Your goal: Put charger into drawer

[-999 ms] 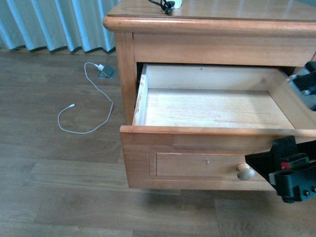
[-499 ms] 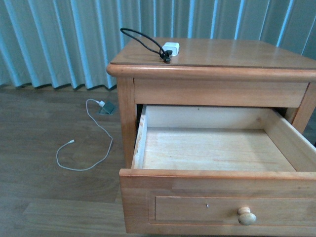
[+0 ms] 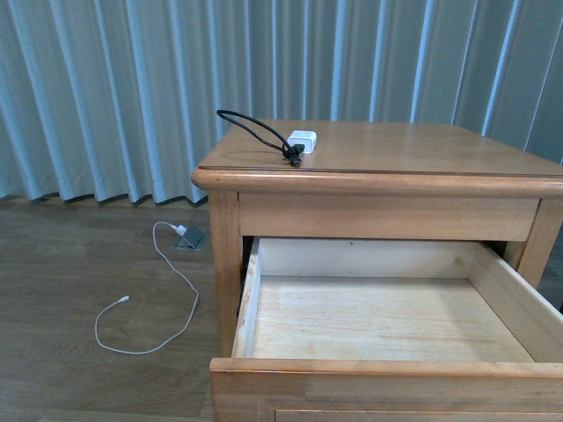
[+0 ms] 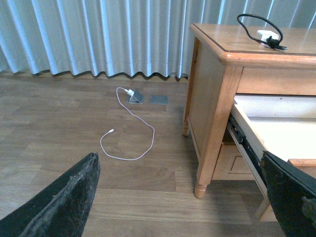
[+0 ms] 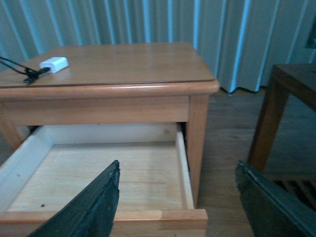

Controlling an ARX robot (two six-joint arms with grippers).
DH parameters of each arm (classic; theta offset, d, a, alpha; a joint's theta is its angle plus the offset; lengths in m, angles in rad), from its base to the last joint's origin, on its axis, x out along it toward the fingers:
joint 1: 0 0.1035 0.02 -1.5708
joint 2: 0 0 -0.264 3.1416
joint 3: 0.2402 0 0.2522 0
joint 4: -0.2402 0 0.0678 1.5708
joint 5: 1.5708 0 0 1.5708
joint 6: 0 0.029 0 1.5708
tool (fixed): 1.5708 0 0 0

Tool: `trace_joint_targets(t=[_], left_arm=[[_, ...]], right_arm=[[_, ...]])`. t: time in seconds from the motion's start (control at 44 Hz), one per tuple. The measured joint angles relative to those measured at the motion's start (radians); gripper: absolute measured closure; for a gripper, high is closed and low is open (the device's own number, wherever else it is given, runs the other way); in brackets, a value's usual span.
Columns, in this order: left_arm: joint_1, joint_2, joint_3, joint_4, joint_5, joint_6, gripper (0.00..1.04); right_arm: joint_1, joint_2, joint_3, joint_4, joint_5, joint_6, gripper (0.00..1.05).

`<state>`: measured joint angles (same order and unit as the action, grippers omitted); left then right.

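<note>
At the drawer front: the front view is cutting off the drawer (image 3: 387,367) at its lower edge, so only the top rail and a sliver of the panel are showing, and the knob is falling out of frame.
Drawer inside: it is standing pulled well out, with its pale wood showing in the front and right wrist (image 5: 98,216) views. The left wrist view is catching only one side wall (image 4: 242,116).
Left gripper (image 4: 178,160): only two dark fingers (image 4: 64,202) are poking into its own view, standing spread wide and holding nothing, out beside the nightstand (image 3: 422,149).
Right gripper (image 5: 178,165): its fingers (image 5: 89,207) are likewise spread wide and gripping nothing, hanging over the front of the open drawer.
Since half a second ago: the front view is looking higher, showing more curtain (image 3: 106,88) and less drawer front. The knob seen then is no longer showing. The right gripper, by the knob a second ago, is now out of this view.
Charger (image 3: 302,139): it is lying unmoved on the nightstand top near its left back corner, a small white block with a thin black cable (image 3: 255,127) looping out past the edge. The prongs are too small to make out.
Floor: a long white cable (image 3: 176,272) is trailing in a loose curve.
</note>
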<state>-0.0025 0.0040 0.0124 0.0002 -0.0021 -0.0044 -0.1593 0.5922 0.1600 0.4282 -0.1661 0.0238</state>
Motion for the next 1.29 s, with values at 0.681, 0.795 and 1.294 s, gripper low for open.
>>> trace_joint_targets(t=[0.681,0.795,1.294], left_arm=[[0.0,0.0,0.0,0.0,0.0,0.0,0.06],[-0.036,0.024,0.001,0.012,-0.129,-0.034,0.06],[-0.23,0.988,0.498,0.334,-0.472,-0.154,0.06]], right_arm=[[0.156,-0.193,-0.1,-0.085,0.165,-0.024,0.36],[0.156,-0.193,-0.1,-0.085,0.165,-0.024,0.12],[0.156,-0.193,-0.1,-0.086,0.166,-0.023,0.08]])
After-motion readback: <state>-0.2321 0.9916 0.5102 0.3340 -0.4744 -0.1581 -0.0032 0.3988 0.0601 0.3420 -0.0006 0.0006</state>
